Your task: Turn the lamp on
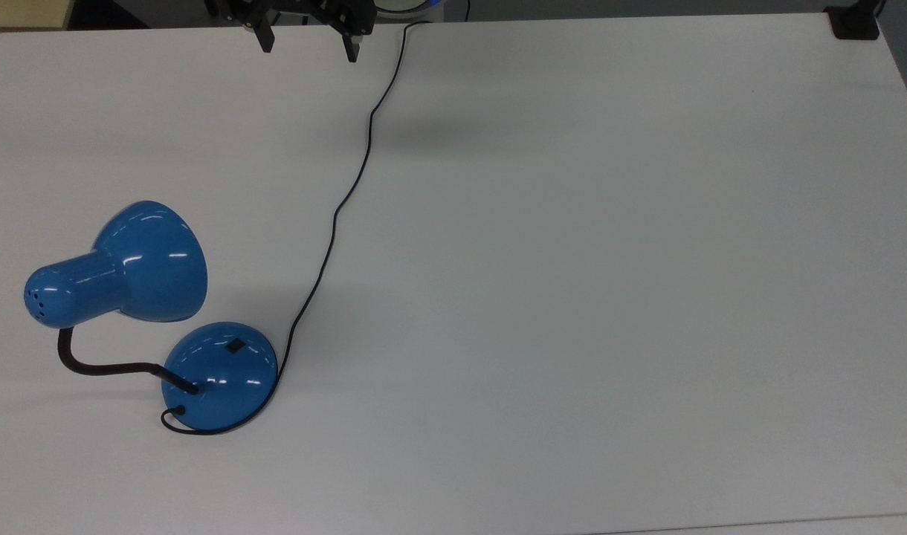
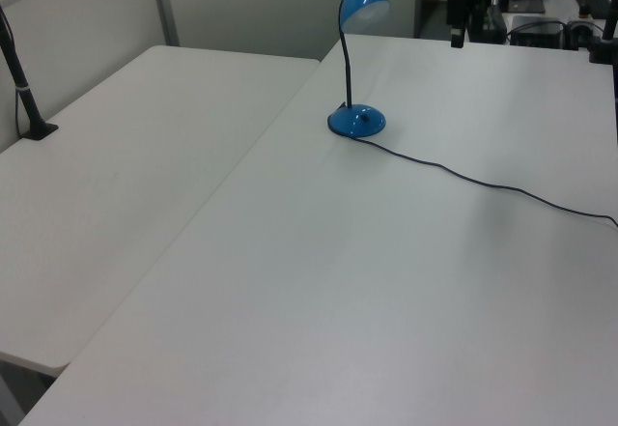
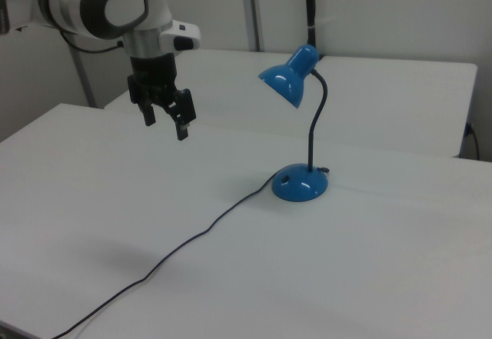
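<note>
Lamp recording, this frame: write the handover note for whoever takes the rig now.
Gripper: open, empty, in the air above the table, well away from the lamp.
Lamp: upright near the top view's lower left, shade unlit, cord trailing across the table.
Done: nothing on the lamp itself.
Left: bring the gripper to the blue base and press the small black switch, probably with one fingertip.

2 white tables (image 2: pixel 290 281) side by side, pale wall (image 2: pixel 280 6) behind

1 lamp (image 1: pixel 219 375), 2 tables (image 2: pixel 406 281), 1 hand (image 3: pixel 165 126).
</note>
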`<state>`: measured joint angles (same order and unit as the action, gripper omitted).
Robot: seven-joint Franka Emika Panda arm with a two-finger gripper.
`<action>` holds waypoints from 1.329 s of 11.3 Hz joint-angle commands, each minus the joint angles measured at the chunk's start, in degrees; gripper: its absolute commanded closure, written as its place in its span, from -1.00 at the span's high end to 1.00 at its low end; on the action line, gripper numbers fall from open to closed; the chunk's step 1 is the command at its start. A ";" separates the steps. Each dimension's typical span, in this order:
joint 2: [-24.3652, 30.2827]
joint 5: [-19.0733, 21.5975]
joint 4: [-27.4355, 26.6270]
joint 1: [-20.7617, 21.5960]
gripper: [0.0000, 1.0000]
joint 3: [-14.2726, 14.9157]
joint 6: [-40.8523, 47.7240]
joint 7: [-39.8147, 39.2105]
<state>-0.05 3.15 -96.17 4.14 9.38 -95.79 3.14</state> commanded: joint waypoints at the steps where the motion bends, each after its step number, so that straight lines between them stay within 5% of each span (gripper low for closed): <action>1: 1.10 -0.78 -1.82 -0.01 0.61 -0.51 -2.12 -1.81; 2: 1.11 -0.78 -1.82 -0.01 -0.01 -0.51 -2.12 -3.13; 4: 0.93 -0.69 -1.82 0.07 -0.90 -0.51 -2.12 -4.28; 8: 0.14 -0.26 -2.35 0.25 -1.00 -0.51 -6.75 -2.62; 15: -6.70 -2.78 -9.03 0.07 -1.00 -3.40 -38.21 11.69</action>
<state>-5.02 3.15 -102.57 4.17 6.86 -125.66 10.45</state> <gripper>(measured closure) 0.991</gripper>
